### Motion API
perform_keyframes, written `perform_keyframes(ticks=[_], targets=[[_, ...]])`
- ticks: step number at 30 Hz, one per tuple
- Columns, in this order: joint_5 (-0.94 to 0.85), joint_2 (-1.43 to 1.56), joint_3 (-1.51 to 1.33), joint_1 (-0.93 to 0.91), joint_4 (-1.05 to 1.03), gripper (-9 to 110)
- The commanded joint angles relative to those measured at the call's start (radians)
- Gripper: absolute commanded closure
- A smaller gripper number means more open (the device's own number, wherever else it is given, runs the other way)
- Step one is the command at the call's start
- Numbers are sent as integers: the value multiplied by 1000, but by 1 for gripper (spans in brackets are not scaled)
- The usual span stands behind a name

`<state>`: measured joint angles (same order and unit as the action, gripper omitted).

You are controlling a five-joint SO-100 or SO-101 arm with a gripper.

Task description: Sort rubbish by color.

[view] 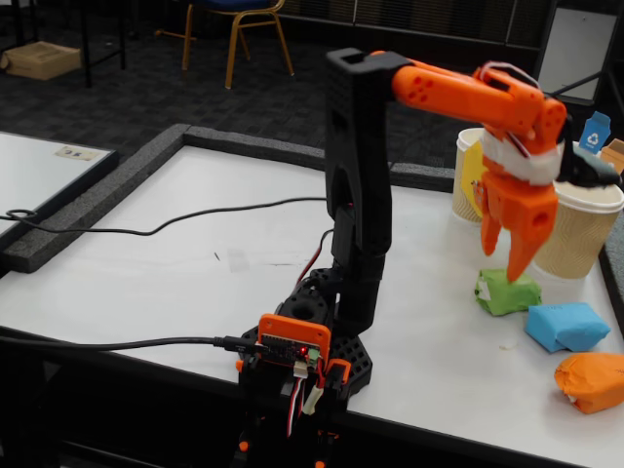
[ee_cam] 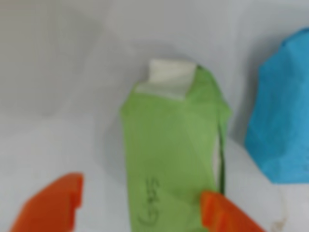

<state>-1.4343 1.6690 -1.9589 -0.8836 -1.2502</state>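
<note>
One green lump (ee_cam: pixel 169 154) (scrawled ink, unreadable)

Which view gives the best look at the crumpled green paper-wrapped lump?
The wrist view: the crumpled green paper-wrapped lump fills the frame centre, showing handwriting and a white end, between the orange gripper fingers. The fixed view shows it small, below the gripper.

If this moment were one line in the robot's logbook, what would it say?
gripper: open, above green lump | blue lump, orange lump: on table, untouched | sorted: none yet
</note>
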Motion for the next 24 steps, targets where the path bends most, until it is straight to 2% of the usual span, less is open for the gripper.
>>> perform_keyframes(ticks=[1,9,14,19,24], targets=[[3,-41,106,-61,23,82],[2,-163,163,-75,26,83],[12,-179,158,-74,80,101],[14,-176,179,-72,74,101],[32,-152,298,-69,-44,101]])
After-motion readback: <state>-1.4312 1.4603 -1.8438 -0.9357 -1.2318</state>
